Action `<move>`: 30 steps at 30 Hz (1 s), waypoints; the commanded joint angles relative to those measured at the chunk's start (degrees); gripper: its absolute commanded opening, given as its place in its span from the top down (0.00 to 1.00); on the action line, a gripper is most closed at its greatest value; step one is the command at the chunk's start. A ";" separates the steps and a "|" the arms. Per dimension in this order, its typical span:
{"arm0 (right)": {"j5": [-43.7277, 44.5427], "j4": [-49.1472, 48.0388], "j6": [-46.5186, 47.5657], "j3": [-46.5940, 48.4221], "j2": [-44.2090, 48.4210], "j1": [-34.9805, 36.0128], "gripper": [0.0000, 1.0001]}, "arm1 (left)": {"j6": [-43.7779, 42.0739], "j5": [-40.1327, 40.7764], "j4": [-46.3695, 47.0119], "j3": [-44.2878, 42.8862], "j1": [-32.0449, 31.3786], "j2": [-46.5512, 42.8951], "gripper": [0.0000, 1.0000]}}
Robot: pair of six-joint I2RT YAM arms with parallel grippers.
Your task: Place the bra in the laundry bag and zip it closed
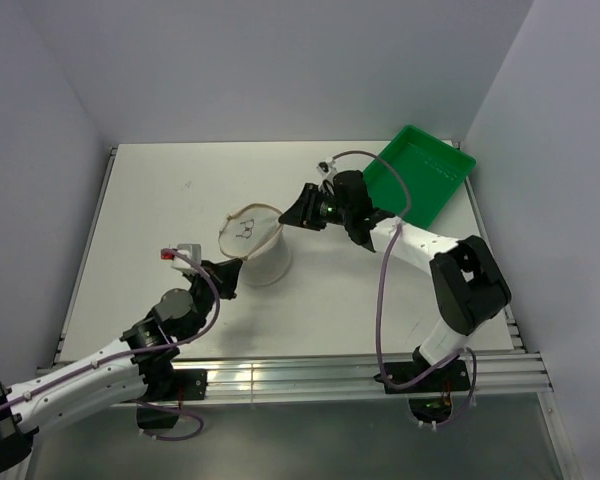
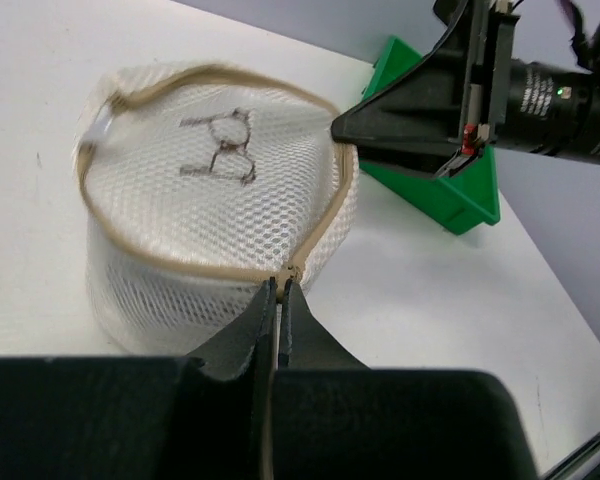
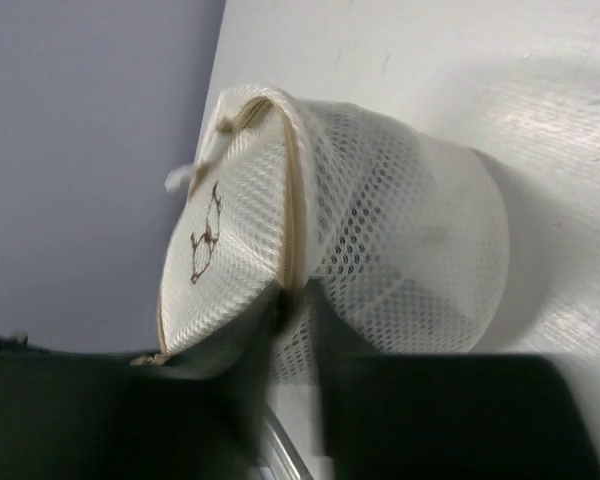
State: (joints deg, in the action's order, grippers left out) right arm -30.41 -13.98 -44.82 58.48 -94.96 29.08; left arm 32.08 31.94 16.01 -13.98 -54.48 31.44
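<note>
Little of the bra (image 3: 405,290) can be made out: only a dim grey shadow low behind the mesh in the right wrist view, too faint to show its shape or its straps. It lies inside the laundry bag (image 1: 255,243), which stands upright on the white table (image 1: 160,190), about mid-table, its flat round top bearing a small dark stitched mark (image 2: 220,145). Whether the zip runs fully closed round the tan rim I cannot tell; a small white tab (image 2: 102,125) sticks out at the far side of the rim.

The left gripper (image 2: 279,290) meets the bag at the near side of the rim, its two fingers pressed flat together with the tan edge pinched at their tips. The right gripper (image 2: 342,125) comes in from the opposite side, its tips drawn to a point touching the rim. Its own camera is blurred, showing dark fingers (image 3: 330,325) close on either side of the tan band with just a slim gap, open around it.

Behind the right arm a green tray (image 1: 427,170) sits at the far right corner, well apart from the bag, and partly hidden by that arm in the left wrist view.
</note>
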 commanded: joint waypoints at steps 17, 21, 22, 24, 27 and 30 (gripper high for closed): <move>14.16 -10.10 -8.35 -14.01 12.62 12.05 0.34 | 1.32 -8.56 16.86 -5.10 -0.19 14.62 1.00; 13.01 -11.77 -9.58 -12.78 10.93 12.05 0.38 | 1.59 -7.95 15.90 -4.66 -0.19 13.56 1.00; 13.19 -11.95 -9.59 -12.69 10.93 12.05 0.38 | 1.50 -7.60 15.46 -4.57 -0.19 13.38 1.00; 12.84 -12.04 -9.33 -12.77 11.72 12.05 0.36 | 1.33 -7.51 15.19 -4.39 -0.19 13.21 1.00; 13.01 -12.30 -8.71 -13.65 14.18 12.05 0.36 | 1.24 -7.16 15.10 -4.39 -0.19 13.12 1.00; 14.06 -11.07 -7.48 -15.06 16.90 12.05 0.38 | 0.97 -6.81 14.93 -4.65 -0.19 13.12 1.00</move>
State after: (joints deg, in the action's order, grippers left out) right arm -18.57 -22.02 -53.17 43.05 -82.46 41.01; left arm 32.38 26.41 28.29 -17.47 -54.19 45.47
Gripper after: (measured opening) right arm 0.627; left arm 0.040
